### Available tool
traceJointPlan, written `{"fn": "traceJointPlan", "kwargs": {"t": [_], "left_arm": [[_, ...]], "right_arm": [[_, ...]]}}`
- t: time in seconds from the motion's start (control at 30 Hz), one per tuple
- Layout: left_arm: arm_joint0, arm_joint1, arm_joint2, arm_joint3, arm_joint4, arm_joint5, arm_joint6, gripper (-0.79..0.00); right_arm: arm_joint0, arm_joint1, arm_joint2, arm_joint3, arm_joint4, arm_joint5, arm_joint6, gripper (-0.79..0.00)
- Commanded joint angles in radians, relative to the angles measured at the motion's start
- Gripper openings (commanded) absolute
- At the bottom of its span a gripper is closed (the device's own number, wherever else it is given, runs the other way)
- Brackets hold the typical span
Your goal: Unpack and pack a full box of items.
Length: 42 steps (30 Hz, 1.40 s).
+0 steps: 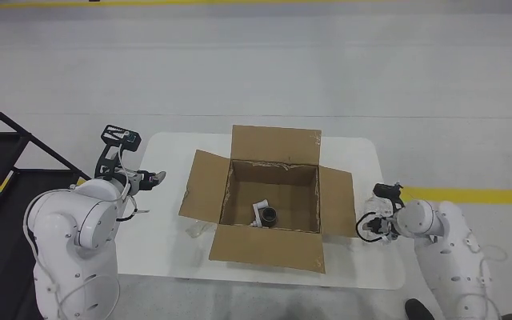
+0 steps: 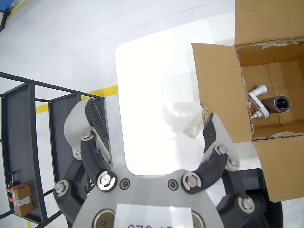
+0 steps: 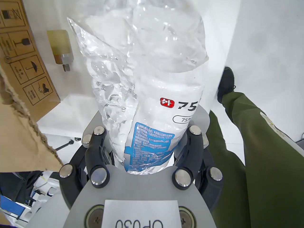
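Beside the box (image 1: 268, 250), right jaws clamp a bagged bottle (image 3: 147, 72), left jaws wide.

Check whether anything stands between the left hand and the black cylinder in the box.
The folded-out flap and side wall of the brown cardboard box stand between the open left hand and the black cylinder; a white plastic crank handle lies beside it on that side. From above, nothing visible covers it.

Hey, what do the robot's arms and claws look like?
Left arm and right arm: glossy white rounded shells, black wrist cables. The left claw and right claw have grey metal plates, black linkages with silver bolts, and a white printed label.
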Motion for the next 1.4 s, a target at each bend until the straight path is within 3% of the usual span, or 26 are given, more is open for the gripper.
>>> {"fn": "traceJointPlan", "kwargs": {"t": [0.0,0.27,0.5,0.8,1.23,1.37], "left_arm": [[0.000,0.000,0.000,0.000,0.000,0.000,0.000,0.000],[0.000,0.000,0.000,0.000,0.000,0.000,0.000,0.000],[0.000,0.000,0.000,0.000,0.000,0.000,0.000,0.000],[0.000,0.000,0.000,0.000,0.000,0.000,0.000,0.000],[0.000,0.000,0.000,0.000,0.000,0.000,0.000,0.000],[0.000,0.000,0.000,0.000,0.000,0.000,0.000,0.000]], "right_arm": [[-0.018,0.006,0.055,-0.058,0.017,0.028,0.007,-0.785],[-0.062,0.022,0.152,-0.361,0.037,0.088,0.089,-0.785],[-0.036,0.021,0.011,-0.561,-0.068,0.149,0.152,-0.785],[0.054,-0.017,-0.245,-0.498,-0.174,0.204,0.096,-0.785],[0.055,-0.020,-0.261,-0.491,-0.177,0.189,0.066,-0.785],[0.062,-0.027,-0.332,-0.514,-0.203,0.161,0.040,-0.785]]}}
